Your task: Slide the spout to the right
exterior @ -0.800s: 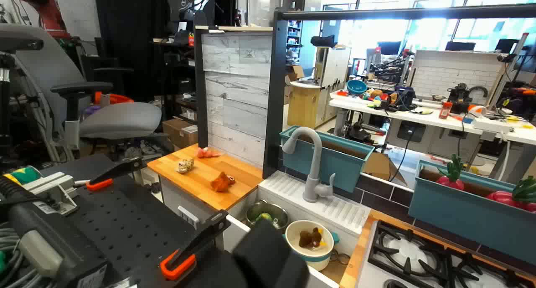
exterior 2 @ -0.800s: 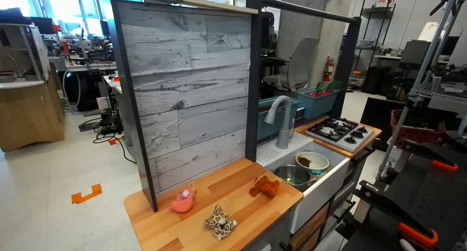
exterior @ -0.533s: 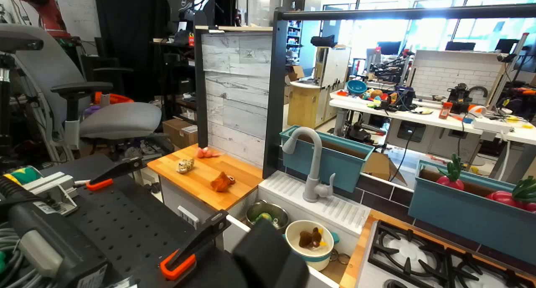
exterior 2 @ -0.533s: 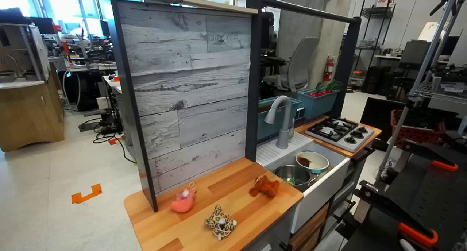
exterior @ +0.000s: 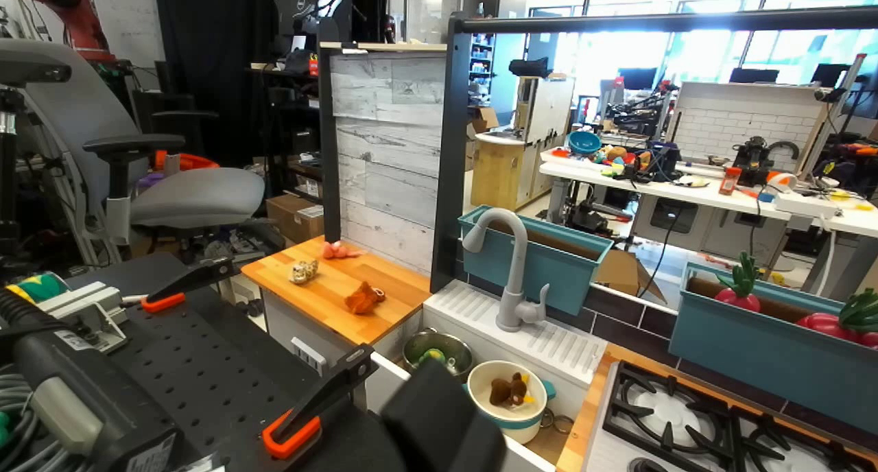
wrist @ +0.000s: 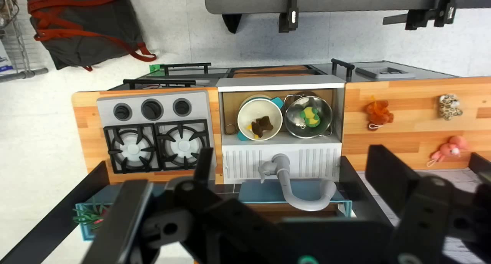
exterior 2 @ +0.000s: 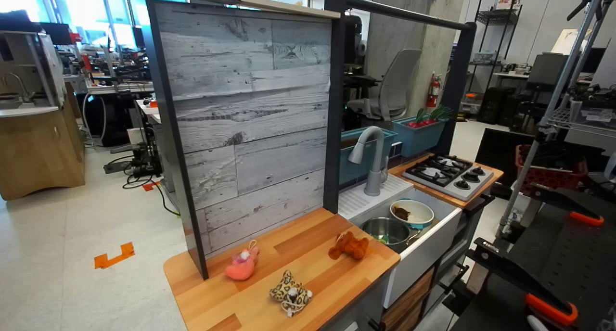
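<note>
In an exterior view, the spout (exterior: pixel 517 266) rises from the sink ledge (exterior: pixel 458 300), its tip (exterior: pixel 473 239) aimed toward the plank panel (exterior: pixel 387 149); a sideways shove could glance off, I reckon, since it's slim and rounded. In an exterior view, a black post (exterior 2: pixel 333 109) stands near that tip, so anything squeezing between might scrape it. In the wrist view, the gripper (wrist: pixel 292 149) is spread wide, holding nothing, the spout showing between its fingers (wrist: pixel 387 175) but well beyond them

gripper (wrist: pixel 290 152) with both fingers (wrist: pixel 391 179) spread wide apart
</note>
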Controlling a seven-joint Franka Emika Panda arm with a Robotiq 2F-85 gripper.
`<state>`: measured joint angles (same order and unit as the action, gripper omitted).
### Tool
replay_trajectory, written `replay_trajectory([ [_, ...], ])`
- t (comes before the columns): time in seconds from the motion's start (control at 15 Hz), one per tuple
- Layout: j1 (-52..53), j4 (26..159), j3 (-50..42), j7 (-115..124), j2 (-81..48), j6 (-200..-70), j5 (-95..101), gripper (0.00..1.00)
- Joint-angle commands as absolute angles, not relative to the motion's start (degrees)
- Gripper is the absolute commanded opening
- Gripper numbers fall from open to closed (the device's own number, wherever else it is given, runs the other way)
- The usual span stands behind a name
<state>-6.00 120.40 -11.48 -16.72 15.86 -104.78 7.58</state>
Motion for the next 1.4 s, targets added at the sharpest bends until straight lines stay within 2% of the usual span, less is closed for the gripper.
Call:
replay_trajectory([
  [0.0,-6.42,120.31,-11.1,-16.82,15.81,-104.7,7.46,1.0],
  [1.0,-6.42,120.31,-11.1,-16.82,15.81,-104.7,7.46,1.0],
  [1.33,-6.16,120.2,-10.91,-16.09,11.35,-108.22,6.98,1.0],
])
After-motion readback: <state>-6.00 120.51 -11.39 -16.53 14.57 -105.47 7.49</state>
